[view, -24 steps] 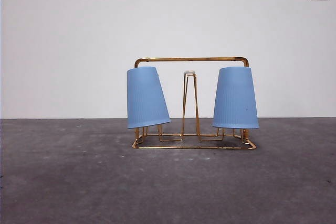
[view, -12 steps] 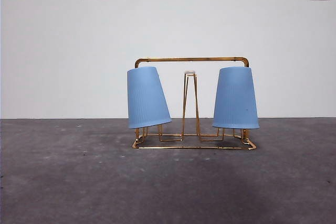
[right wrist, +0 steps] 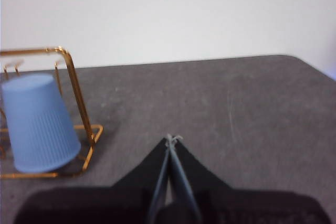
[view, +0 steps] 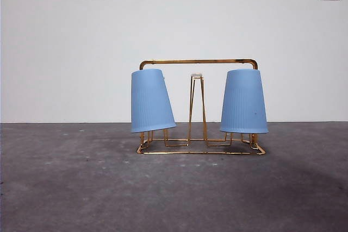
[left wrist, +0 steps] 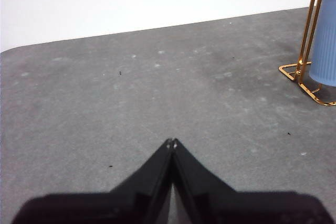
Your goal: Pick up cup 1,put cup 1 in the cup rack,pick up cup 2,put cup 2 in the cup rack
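both cups sit upside down on the cup rack, cup 1 upright, cup 2 tilted as it was a second ago; left gripper and right gripper pressed together, clear above the surface; task looks finished

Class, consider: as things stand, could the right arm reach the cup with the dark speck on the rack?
Probably yes. Bare table lies between the right gripper, jaws shut, and cup 1, upturned at the near end of the cup rack; it must open first.
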Robot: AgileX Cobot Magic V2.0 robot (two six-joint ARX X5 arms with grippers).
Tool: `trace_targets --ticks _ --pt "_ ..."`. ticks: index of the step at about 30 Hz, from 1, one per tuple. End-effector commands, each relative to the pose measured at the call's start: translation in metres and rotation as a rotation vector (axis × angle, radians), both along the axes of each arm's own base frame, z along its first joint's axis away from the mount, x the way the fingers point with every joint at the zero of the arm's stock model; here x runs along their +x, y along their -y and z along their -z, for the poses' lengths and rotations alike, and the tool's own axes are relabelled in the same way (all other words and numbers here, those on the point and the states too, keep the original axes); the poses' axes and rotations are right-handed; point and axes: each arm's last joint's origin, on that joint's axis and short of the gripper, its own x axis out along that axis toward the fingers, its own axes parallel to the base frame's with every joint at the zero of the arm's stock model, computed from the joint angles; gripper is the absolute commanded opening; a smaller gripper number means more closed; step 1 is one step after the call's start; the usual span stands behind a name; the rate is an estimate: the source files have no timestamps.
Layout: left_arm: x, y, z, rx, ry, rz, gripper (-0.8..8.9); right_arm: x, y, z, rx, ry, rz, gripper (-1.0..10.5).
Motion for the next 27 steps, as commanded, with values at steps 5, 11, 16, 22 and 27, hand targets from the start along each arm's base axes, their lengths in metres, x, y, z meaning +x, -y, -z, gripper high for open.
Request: trace_targets --ticks 5,11,16,22,27 --pt "0.001 0.0 0.003 -0.01 -0.006 -0.001 -0.03 0.004 0.0 0.029 0.019 -0.098 -0.002 0.0" --pt "0.001 0.0 0.003 -0.01 -0.005 -0.001 -0.03 0.004 0.0 0.03 0.023 -0.116 -0.005 0.0" --pt "0.001 0.0 0.003 -0.01 -0.005 -0.001 -0.03 0.004 0.0 0.03 0.023 -0.116 0.004 0.0" --pt "0.001 0.0 0.003 -0.01 -0.005 -0.001 -0.03 0.004 0.0 0.03 0.023 -0.117 0.005 0.0" --pt "0.001 0.0 0.003 -0.01 -0.005 -0.001 -0.03 0.004 0.0 0.03 0.023 -0.117 0.005 0.0"
